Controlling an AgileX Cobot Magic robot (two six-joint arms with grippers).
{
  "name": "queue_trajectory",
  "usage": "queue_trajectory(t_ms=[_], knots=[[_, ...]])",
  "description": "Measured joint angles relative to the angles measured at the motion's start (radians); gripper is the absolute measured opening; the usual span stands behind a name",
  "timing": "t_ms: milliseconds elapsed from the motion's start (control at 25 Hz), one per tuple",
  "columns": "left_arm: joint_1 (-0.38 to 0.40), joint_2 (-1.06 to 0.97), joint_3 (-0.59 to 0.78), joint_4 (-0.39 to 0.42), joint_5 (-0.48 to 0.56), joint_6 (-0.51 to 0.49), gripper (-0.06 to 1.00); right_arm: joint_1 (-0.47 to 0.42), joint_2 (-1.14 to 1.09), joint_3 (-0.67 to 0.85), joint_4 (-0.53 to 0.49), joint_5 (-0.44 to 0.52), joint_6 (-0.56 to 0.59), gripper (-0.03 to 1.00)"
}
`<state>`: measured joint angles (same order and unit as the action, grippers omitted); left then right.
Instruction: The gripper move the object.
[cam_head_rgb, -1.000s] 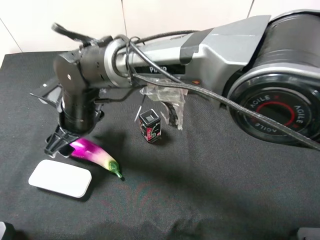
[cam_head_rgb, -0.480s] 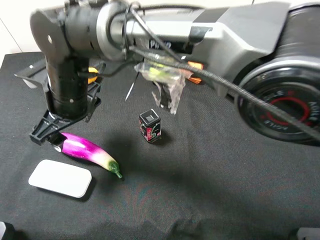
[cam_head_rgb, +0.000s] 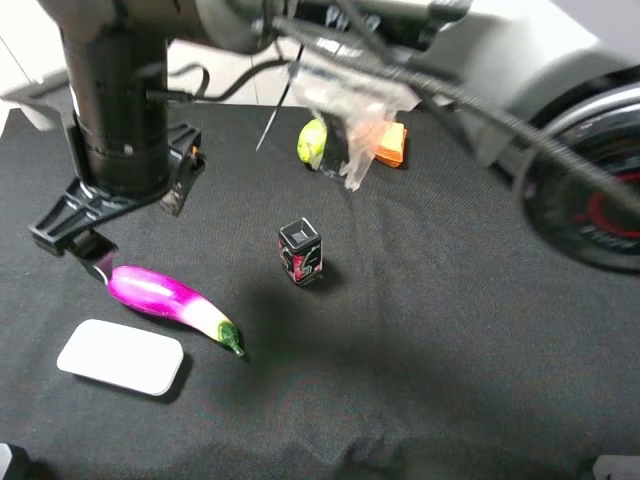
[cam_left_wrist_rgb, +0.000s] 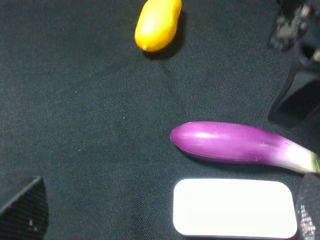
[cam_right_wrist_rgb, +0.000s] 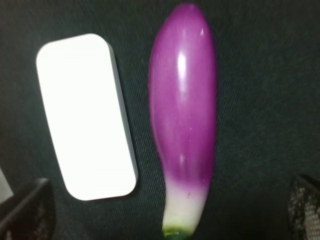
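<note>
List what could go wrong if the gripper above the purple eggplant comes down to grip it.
1. The eggplant is glossy, rounded and tapered; it may squirt out of the right gripper as the open jaws close.
2. The white pad lies close beside it; a finger could land on it or shove it.
3. The small dark box stands upright nearby; a low sweep could topple it.

The gripper (cam_head_rgb: 118, 215) hangs over the black cloth (cam_head_rgb: 450, 360) at the left, jaws spread. Its near-left finger is well above the eggplant. A white pad (cam_head_rgb: 120, 357) lies just near of it. A small box (cam_head_rgb: 300, 250) stands mid-cloth, and a lime (cam_head_rgb: 313, 142) lies far.
</note>
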<state>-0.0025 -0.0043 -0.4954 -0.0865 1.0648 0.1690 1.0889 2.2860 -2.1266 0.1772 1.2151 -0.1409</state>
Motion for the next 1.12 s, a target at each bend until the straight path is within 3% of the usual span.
queue_trajectory(t_ms=[400,760,1120], knots=[[0.0,0.0,0.0,0.0,0.0,0.0,0.98,0.0,-0.183,0.022,-0.094,0.002,0.022,0.69],[0.0,0.0,0.0,0.0,0.0,0.0,0.98,-0.001,-0.344,0.18,-0.188,0.002,0.059,0.69],[0.0,0.0,0.0,0.0,0.0,0.0,0.98,-0.079,-0.511,0.383,-0.19,0.003,0.063,0.69]])
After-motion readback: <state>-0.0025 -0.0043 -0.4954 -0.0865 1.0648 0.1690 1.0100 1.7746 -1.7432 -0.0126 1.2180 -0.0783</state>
